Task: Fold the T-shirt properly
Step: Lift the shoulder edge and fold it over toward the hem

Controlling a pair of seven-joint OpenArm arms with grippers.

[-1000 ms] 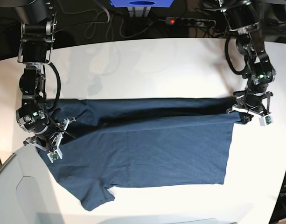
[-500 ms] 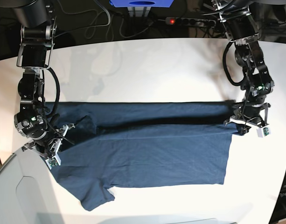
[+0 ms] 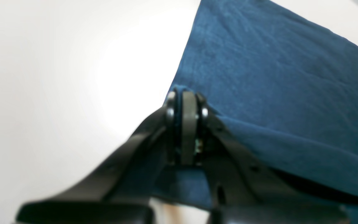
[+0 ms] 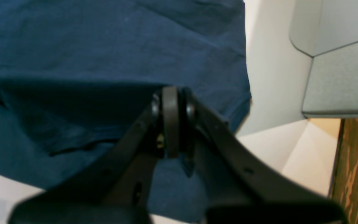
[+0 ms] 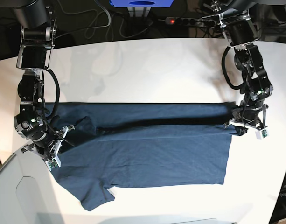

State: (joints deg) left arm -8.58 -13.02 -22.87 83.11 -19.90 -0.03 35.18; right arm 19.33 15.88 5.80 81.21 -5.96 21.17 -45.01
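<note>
The dark navy T-shirt (image 5: 147, 149) lies spread across the white table (image 5: 156, 70), its far edge doubled over toward the front and one sleeve at the front left. At the shirt's right end, my left gripper (image 5: 232, 122) is shut on the folded edge. In the left wrist view the left gripper (image 3: 186, 104) pinches blue cloth (image 3: 275, 77) between its pads. My right gripper (image 5: 66, 131) is shut on the shirt's left end. The right wrist view shows the right gripper (image 4: 170, 101) closed on cloth, with the T-shirt (image 4: 104, 46) hanging in folds beneath it.
A grey panel (image 5: 17, 196) covers the table's front left corner, and in the right wrist view the grey panel (image 4: 337, 77) sits beside wooden floor (image 4: 356, 168). A power strip (image 5: 189, 21) and cables lie behind the table's far edge.
Both grippers have moved a little toward the table's front edge, drawing the shirt's folded far edge forward over the lower layer. Both grips are unchanged.
</note>
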